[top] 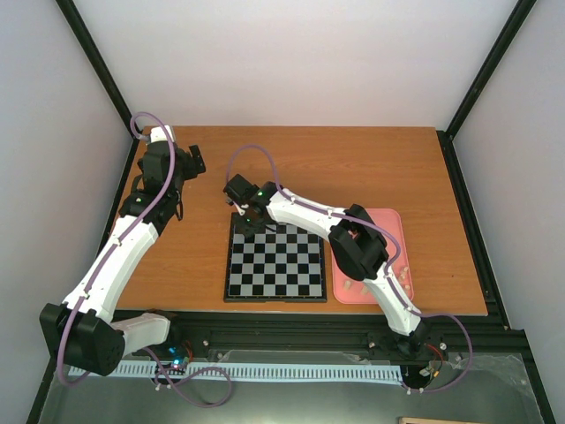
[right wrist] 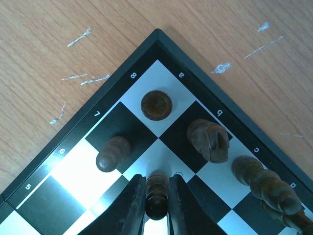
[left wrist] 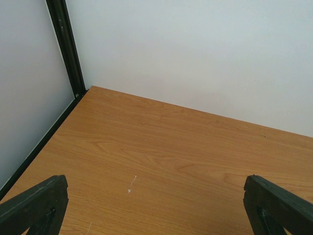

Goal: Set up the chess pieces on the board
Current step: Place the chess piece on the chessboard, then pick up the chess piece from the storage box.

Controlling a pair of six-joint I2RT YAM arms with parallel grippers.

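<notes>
The black-and-silver chessboard (top: pixel 275 265) lies at the table's middle front. My right gripper (top: pixel 250 216) hangs over its far left corner. In the right wrist view the board corner (right wrist: pixel 157 41) shows a dark rook (right wrist: pixel 156 105) on a8, a dark knight (right wrist: pixel 209 139) on b8, further dark pieces (right wrist: pixel 266 183) along the back row and a dark pawn (right wrist: pixel 112 154) on a7. My right gripper (right wrist: pixel 157 196) is part open around a dark pawn (right wrist: pixel 157 198) standing over the white square beside it. My left gripper (top: pixel 196 161) is open and empty at the far left; its fingers (left wrist: pixel 34 203) frame bare wood.
A pink tray (top: pixel 388 231) with a few pale pieces (top: pixel 402 276) lies right of the board, partly under the right arm. The enclosure's black frame post (left wrist: pixel 66 46) and white walls bound the table's far left corner.
</notes>
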